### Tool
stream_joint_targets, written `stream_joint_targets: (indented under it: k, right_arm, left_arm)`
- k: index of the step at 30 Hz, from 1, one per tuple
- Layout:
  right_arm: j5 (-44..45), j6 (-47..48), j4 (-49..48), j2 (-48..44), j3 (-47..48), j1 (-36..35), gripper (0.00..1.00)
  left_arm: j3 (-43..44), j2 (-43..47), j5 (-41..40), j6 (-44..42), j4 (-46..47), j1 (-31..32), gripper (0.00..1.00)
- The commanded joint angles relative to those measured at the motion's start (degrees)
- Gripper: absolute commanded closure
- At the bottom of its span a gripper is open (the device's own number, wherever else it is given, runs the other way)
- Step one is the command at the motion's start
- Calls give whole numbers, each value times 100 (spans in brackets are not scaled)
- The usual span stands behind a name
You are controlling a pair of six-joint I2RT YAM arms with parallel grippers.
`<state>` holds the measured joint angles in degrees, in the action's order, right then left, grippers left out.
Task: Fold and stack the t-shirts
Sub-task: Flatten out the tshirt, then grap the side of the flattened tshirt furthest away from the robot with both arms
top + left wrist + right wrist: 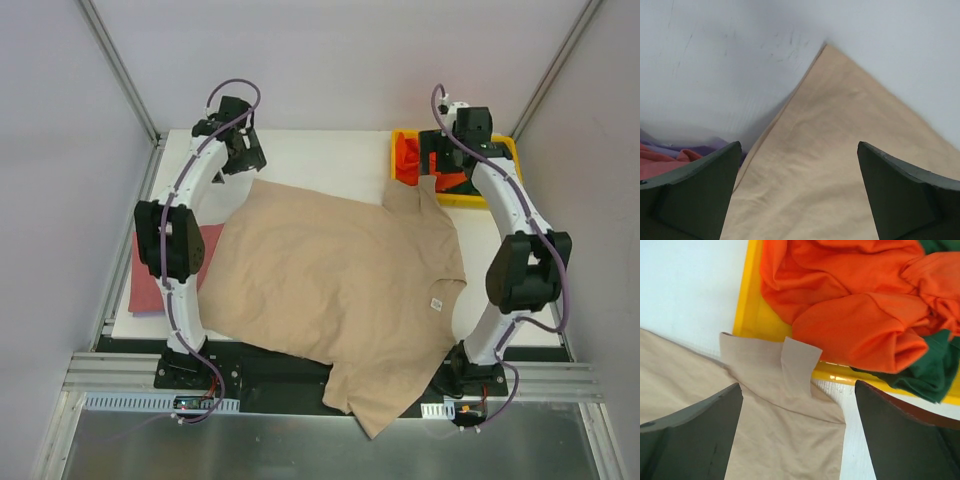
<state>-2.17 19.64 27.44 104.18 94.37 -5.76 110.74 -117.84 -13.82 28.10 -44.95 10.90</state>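
A large tan-beige t-shirt (340,280) lies spread across the table, and one end hangs over the near edge. My left gripper (244,155) hovers open and empty over its far left corner; the left wrist view shows the cloth (840,150) between the spread fingers (799,145). My right gripper (441,170) is open and empty above the shirt's sleeve (790,440) at the tray's edge (799,386). A bright orange shirt (855,300) and a dark green one (925,375) lie crumpled in the tray. A dusty red shirt (150,285) lies flat at the left, with pale lilac cloth (705,147) beside it.
The yellow plastic tray (470,200) stands at the far right corner; its rim (752,290) touches the tan sleeve. White walls enclose the table on three sides. A metal rail (120,375) with the arm bases runs along the near edge.
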Motion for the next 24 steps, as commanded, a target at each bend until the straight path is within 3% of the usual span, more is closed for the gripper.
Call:
stream_joint_targets:
  k: [1,9,13,18,24]
  right_arm:
    - [524,-635,102,-1311,-320,-65,4]
    - [279,-2233,867,-2954,-3007,-311,4]
    - [-642,-2754,728,-3369,-4214,-531,4]
    - [-662,-2755,666,-2817,-4576,-593,4]
    - [-582,-2430,648,-1394,-4024,-401,4]
  left_arm:
    - [10,1113,458,-15,39,79,1]
    - [-2122,2456,942,178,494,369,1]
    - [-3539,3275,1723,152,1382,615,1]
    - [-4192,3225,2068,170,1876,1142,1]
    - [-4122,2486,2025,301,1902,1240,1]
